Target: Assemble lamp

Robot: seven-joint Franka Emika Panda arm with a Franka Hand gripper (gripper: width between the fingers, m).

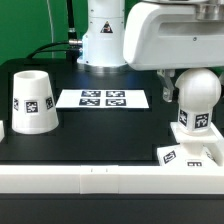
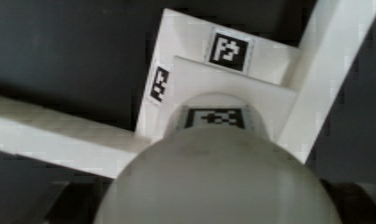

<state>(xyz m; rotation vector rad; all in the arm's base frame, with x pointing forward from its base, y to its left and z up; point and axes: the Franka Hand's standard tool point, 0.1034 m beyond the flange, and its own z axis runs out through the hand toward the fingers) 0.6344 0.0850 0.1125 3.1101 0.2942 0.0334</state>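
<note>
Though white-edged, black table under base

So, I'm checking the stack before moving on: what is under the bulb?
The bulb stands on the flat square base, whose tags show beside it. The joint between them is covered by the bulb in the wrist view, but can be seen in the exterior view.

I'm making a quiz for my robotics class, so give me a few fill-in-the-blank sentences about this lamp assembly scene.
1. The shade stands to the exterior view's ___ of the marker board.
2. The bulb is directly over the flat square ___.
3. The shade's wider end faces ___.
Missing words: left; base; down.
</note>
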